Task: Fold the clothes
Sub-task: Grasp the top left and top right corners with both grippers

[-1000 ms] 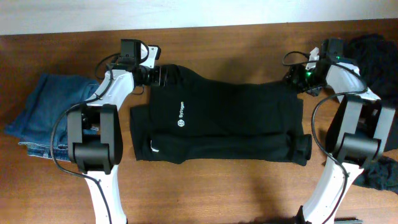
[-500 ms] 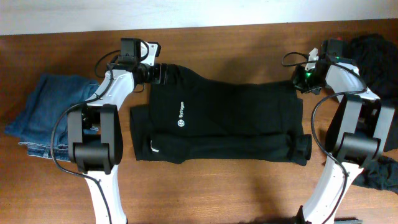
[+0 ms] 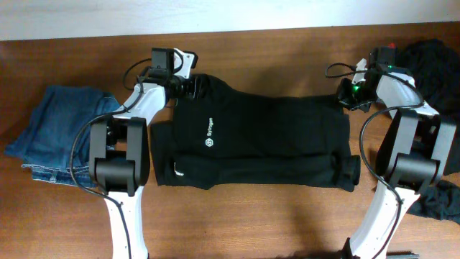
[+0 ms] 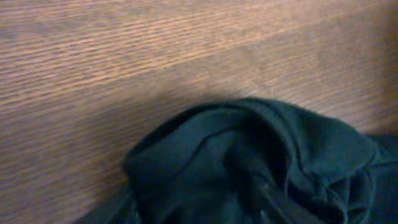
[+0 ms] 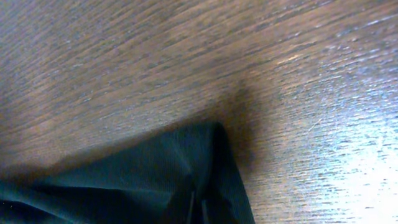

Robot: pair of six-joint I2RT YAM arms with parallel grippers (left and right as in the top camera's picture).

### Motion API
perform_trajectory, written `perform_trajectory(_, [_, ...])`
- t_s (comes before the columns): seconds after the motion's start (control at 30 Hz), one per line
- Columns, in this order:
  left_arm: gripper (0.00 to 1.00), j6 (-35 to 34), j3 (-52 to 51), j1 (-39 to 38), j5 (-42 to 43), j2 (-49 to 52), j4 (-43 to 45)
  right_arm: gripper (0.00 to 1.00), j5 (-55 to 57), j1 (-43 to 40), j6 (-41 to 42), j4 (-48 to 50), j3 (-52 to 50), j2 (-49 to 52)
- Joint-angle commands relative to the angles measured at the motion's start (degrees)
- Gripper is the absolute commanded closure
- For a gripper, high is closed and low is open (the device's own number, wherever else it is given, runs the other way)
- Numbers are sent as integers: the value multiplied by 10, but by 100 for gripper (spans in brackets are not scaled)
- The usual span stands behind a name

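A large black short-sleeved shirt [image 3: 259,133] with a small white chest logo [image 3: 208,142] lies flat on the wooden table [image 3: 273,50], its front edge folded up in a band. My left gripper [image 3: 188,86] sits on the shirt's far left corner. Bunched black fabric [image 4: 249,155] fills the bottom of the left wrist view behind the blurred, parted fingertips. My right gripper [image 3: 345,95] is at the far right corner. In the right wrist view, the fingers [image 5: 196,208] are pinched together on the pointed corner of the shirt [image 5: 155,174].
Folded blue jeans [image 3: 57,129] lie at the left of the table. A dark garment pile [image 3: 431,61] sits at the far right corner, and another dark piece [image 3: 440,201] lies near the right arm's base. Both arm bases stand at the front.
My left gripper has slid right onto the shirt's far left corner. My right gripper has closed on the far right corner. The shirt itself has not shifted.
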Motion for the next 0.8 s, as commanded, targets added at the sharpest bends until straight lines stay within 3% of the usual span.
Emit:
perform_trajectory(0.0, [80, 3, 6, -1, 10, 19, 0, 95, 5, 2, 0, -7, 9, 7])
perform_trajectory(0.07, [99, 3, 11, 0, 10, 18, -2, 95, 5, 1, -1, -11, 9, 3])
perform_trajectory(0.1, [100, 3, 16, 2, 10, 18, -6, 96, 5, 0, -5, -14, 10, -1])
perform_trajectory(0.5, [100, 4, 74, 32, 10, -69, -151, 96, 5, -3, -33, -96, 10, -133])
perform_trajectory(0.77, [100, 4, 74, 31, 31, -148, -330, 96, 5, -2, -33, -200, 10, -165])
